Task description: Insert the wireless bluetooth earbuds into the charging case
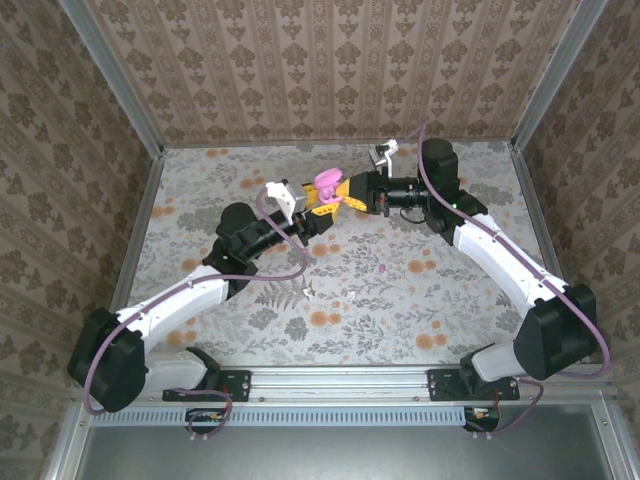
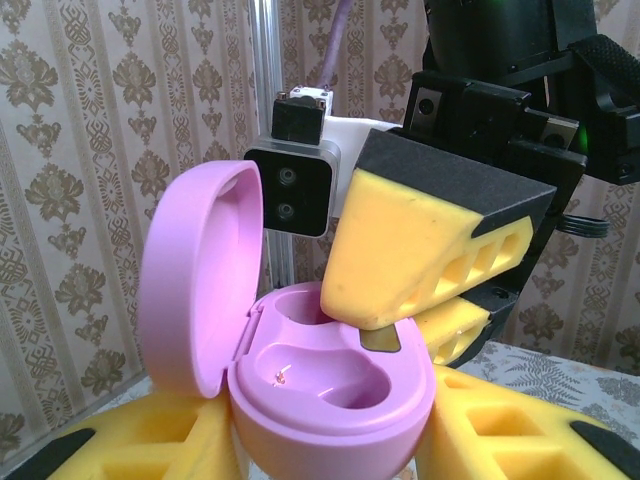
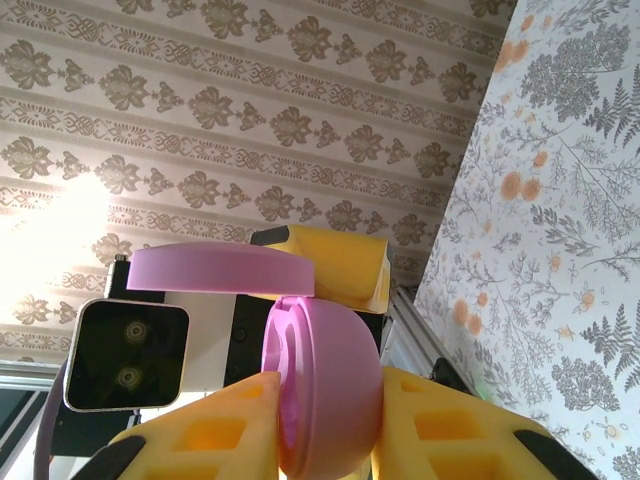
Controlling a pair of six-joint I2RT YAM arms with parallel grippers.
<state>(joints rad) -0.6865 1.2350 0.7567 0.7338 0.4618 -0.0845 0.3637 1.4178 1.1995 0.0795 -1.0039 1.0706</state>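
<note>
Left gripper nearest my lens: yellow jaws clamped on base of pink charging case, raised above worktop. Lid open, both wells look empty to me. Right gripper: jaws part open, upper tip dipping into far well. Can't tell if anything sits between. Pink earbud lies loose on worktop, well apart from case. My read: case presented, insertion not begun. Next move needs right jaws freed, lowered, fine pinch on bud, then seat it in well.
</note>
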